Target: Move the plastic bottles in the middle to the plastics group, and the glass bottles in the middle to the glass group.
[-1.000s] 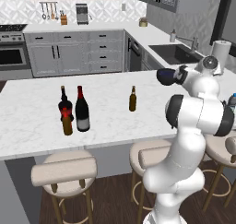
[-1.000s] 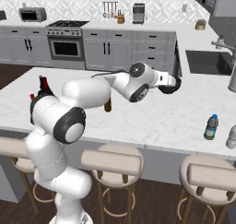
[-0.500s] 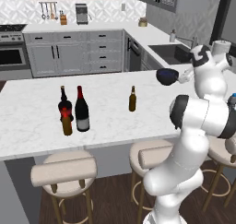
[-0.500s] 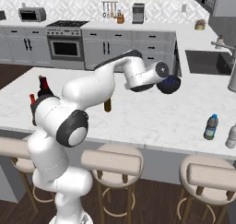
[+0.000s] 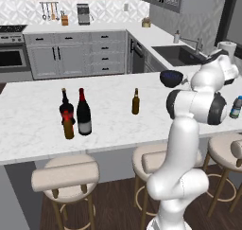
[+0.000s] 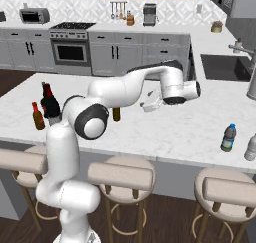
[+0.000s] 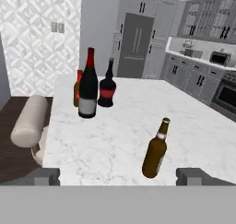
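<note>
Arm has moved only slightly since a second ago; fingers now wide, empty. Wine bottle stands just beside the glass group at left. Beer bottle remains mid-desk; plastic bottle far right. Beer bottle likely next.

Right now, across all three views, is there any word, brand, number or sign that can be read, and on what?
None can be read.
Wine bottle: pale label, blank or too blurred to tell.
Red-label bottle: plain red band, no letters visible.
Beer bottle: pale neck band, no text visible.
Plastic bottle: teal label, too small to read.
Microwave and oven: no legible markings.
</note>
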Available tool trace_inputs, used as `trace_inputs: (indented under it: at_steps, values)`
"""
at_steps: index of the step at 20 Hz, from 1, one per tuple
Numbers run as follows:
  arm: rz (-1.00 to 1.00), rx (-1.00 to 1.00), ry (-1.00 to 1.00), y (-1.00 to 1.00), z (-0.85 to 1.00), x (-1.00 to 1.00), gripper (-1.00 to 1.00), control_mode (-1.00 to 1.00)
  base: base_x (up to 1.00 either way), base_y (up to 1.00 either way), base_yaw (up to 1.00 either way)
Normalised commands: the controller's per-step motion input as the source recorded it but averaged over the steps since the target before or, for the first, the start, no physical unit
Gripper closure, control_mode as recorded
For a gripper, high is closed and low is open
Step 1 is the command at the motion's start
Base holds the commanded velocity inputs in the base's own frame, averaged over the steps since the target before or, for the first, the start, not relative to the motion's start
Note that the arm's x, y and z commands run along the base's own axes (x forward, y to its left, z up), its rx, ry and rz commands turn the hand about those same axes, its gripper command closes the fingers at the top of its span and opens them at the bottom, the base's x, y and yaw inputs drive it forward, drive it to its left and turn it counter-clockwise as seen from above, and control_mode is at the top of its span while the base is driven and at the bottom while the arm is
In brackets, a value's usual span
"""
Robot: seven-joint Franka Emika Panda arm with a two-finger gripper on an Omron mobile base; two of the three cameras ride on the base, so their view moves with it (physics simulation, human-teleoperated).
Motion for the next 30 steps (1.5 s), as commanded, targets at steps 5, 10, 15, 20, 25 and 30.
trace_inputs:
  at_steps: [5,10,15,20,25,30]
  values:
    - [0.37,0.02,0.00,0.18,-0.02,-0.22,-1.00,-1.00,0.00,0.00,0.00]
    - [0.05,0.01,0.00,0.43,-0.17,-0.31,-1.00,-1.00,0.00,0.00,0.00]
    - [-0.06,0.00,0.00,0.54,-0.08,-0.19,-1.00,-1.00,0.00,0.00,0.00]
    - [-0.20,-0.04,0.01,0.39,-0.19,-0.29,-1.00,-1.00,0.00,0.00,0.00]
    - [-0.19,-0.09,0.02,0.30,-0.11,0.01,-1.00,-1.00,0.00,0.00,0.00]
    - [-0.09,-0.12,0.01,0.27,0.00,0.32,-1.00,-1.00,0.00,0.00,0.00]
